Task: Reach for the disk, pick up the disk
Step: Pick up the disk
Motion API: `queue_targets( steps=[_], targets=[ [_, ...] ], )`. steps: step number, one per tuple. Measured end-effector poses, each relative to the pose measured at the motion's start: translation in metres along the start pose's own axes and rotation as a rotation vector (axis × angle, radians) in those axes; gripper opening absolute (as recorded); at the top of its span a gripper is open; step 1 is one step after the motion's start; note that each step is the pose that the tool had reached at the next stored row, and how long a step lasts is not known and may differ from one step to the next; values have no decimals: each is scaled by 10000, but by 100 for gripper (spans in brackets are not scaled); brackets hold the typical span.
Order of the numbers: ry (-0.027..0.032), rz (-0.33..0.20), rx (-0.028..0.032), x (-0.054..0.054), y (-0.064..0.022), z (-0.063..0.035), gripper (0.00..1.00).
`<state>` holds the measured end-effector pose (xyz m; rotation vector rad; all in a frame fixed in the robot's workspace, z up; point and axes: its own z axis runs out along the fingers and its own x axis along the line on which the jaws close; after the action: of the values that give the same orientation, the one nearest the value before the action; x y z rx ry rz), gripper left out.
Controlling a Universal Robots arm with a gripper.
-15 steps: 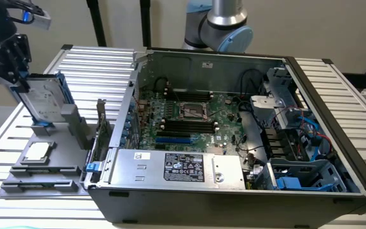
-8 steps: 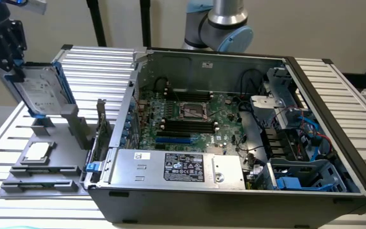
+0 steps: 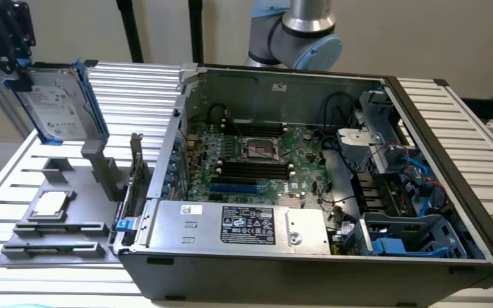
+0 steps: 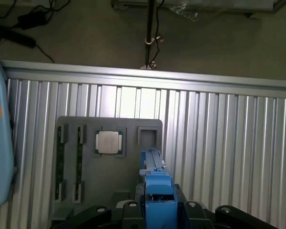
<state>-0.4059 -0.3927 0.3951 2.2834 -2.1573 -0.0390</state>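
We find the end effector (image 4: 158, 206) clamped on the disk (image 3: 56, 108), gripping its blue frame. We judge the pick done. The disk hangs upright, apparently clear of the grey fixture (image 3: 82, 208), at the desk's (image 3: 144, 83) edge on the exterior view's left. The arm (image 3: 302, 29) rises behind the computer case (image 3: 315, 276).

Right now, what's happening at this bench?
The arm's tool is shut on the disk, gripping one blue-framed end. The disk hangs upright, apparently just above the grey fixture and beside the open PC case. A chip sits in the fixture.
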Motion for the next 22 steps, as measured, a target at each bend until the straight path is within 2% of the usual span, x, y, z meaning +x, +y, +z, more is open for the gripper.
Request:
queue_targets(
  steps=[10, 16, 22],
  targets=[
    [-70, -10, -9, 57, -401, -462, 33],
    [-118, -10, -37, 102, -661, -733, 33],
    [-238, -12, -44, 147, -931, -871, 33]
  ],
)
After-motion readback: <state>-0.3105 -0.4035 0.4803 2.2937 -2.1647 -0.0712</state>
